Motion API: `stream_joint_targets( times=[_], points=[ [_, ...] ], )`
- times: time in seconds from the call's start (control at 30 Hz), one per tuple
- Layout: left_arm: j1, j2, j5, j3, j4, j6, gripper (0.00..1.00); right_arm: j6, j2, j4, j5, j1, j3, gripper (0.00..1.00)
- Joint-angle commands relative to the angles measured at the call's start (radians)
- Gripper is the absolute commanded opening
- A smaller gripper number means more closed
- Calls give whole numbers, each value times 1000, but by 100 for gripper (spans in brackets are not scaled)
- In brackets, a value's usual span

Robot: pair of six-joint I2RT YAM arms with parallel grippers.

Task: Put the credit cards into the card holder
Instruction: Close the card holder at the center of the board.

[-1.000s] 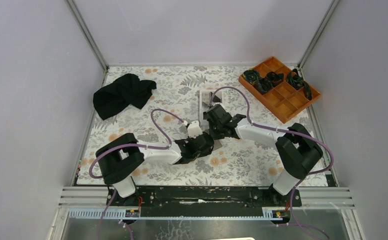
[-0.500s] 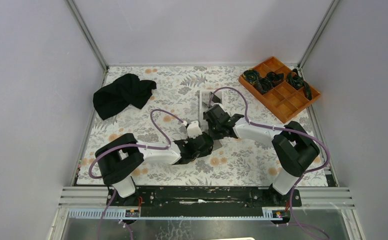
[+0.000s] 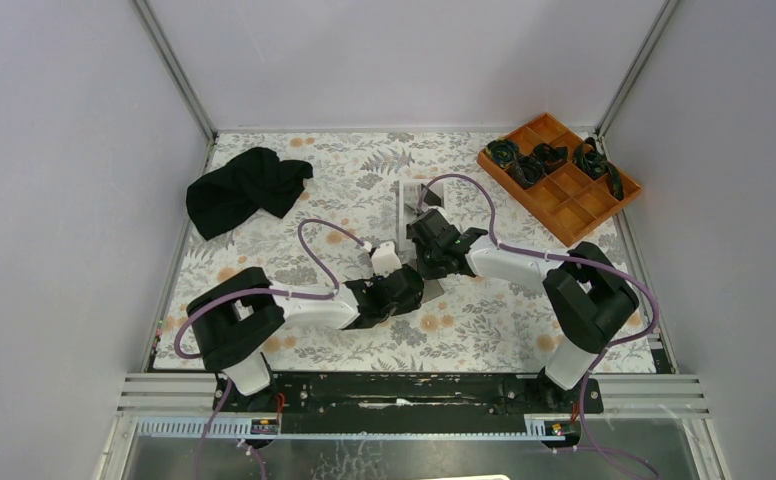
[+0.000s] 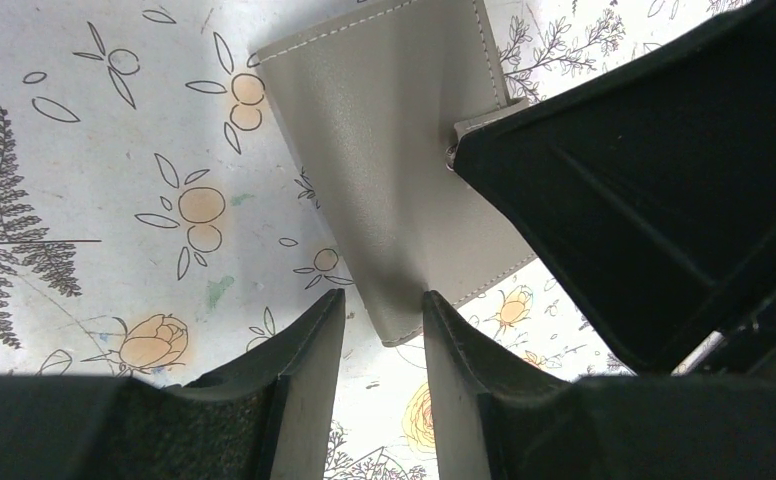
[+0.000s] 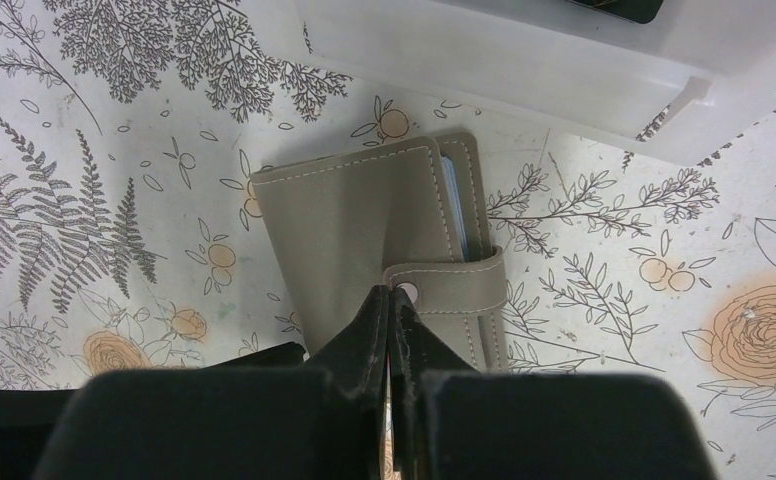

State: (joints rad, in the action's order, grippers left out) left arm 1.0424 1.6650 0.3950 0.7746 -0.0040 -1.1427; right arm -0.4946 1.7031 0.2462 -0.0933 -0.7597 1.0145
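The card holder lies folded on the floral table, grey side up, with a pale blue edge showing under its snap strap. My right gripper is shut, and its tips rest at the snap end of that strap. My left gripper stands partly open, with the near corner of the card holder between its tips. A thin gap shows beside the left finger. In the top view both grippers, left and right, meet at mid-table. A dark credit card's edge shows in the white tray.
The white tray sits just beyond the card holder. An orange compartment tray with black items stands at the back right. A black cloth lies at the back left. The right gripper's body fills the right of the left wrist view.
The right arm has shifted slightly down. Both grippers keep the same opening, and the card holder has not visibly moved.
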Motion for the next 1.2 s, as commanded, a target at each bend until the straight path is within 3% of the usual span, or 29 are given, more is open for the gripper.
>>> stream_joint_targets(
  times=[0.0, 0.7, 0.77, 0.93, 1.17],
  points=[
    [-11, -1, -7, -27, -49, 17, 43, -11, 45, 2, -22, -13, -13, 0],
    [-19, 0, -15, -47, -32, 14, 43, -45, 108, -19, -9, -13, -85, 0],
    [-21, -5, -10, -46, -36, 15, 43, -40, 99, -18, -12, -14, -77, 6],
    [-29, -32, 8, -32, -56, 28, 48, -8, 69, 6, -27, -13, -23, 31],
    [-46, -88, 69, 48, -143, 75, 60, 27, 1, 35, -51, -13, 40, 40]
  ],
)
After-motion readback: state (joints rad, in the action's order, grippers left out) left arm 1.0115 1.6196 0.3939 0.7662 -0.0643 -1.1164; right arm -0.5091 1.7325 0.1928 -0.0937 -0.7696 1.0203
